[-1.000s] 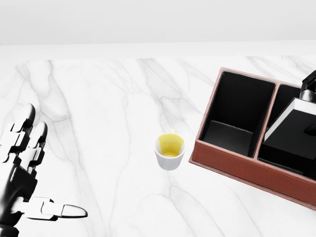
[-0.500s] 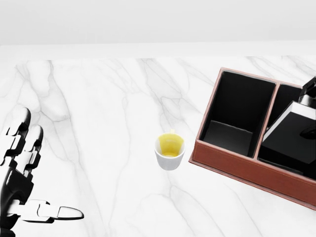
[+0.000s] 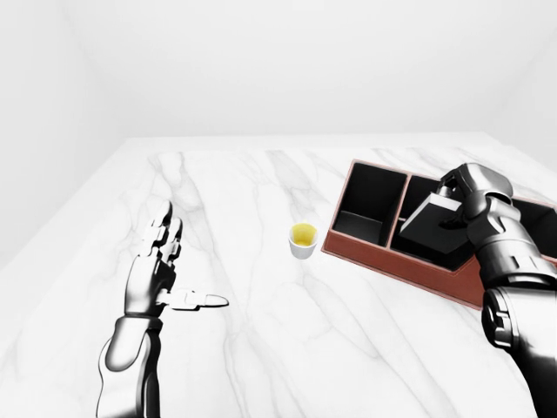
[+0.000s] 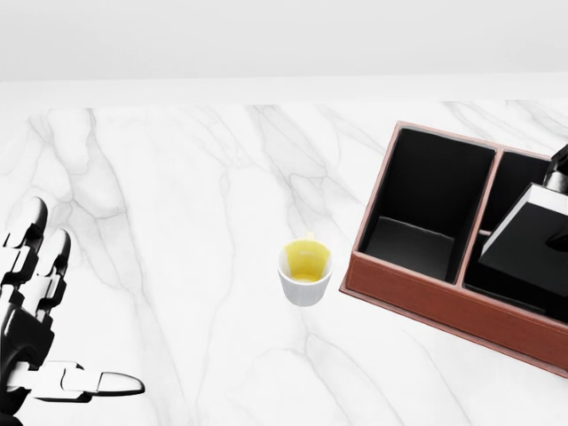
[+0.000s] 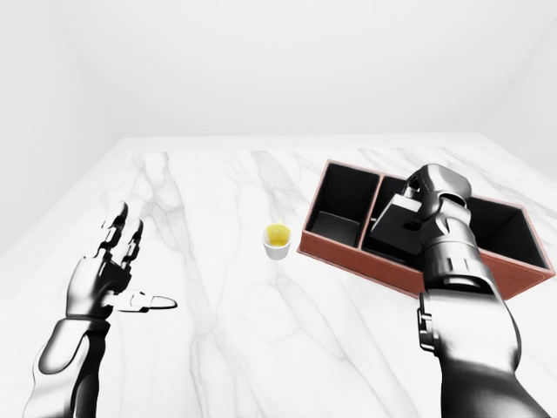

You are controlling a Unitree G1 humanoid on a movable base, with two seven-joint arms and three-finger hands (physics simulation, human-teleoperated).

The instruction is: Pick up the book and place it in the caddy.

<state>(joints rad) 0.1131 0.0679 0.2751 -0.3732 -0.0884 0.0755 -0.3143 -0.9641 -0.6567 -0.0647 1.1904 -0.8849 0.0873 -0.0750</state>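
The book [image 3: 431, 226] is black with a white page edge. My right hand [image 3: 454, 202] is shut on it and holds it tilted over the middle compartment of the brown caddy [image 3: 383, 259], its lower end down inside. In the head view only the book's left part [image 4: 531, 238] shows at the right edge, within the caddy [image 4: 426, 304]. My left hand [image 3: 181, 266] is open and empty, fingers spread, above the marble at the left, far from the caddy.
A small white cup [image 4: 306, 272] with yellow inside stands on the marble counter [image 4: 195, 204] just left of the caddy. The caddy's left compartment [image 4: 426, 209] is black inside and holds nothing. A white wall runs behind the counter.
The book has moved right and lower into the caddy's middle compartment in the head view. My left hand has dropped down and left, staying open.
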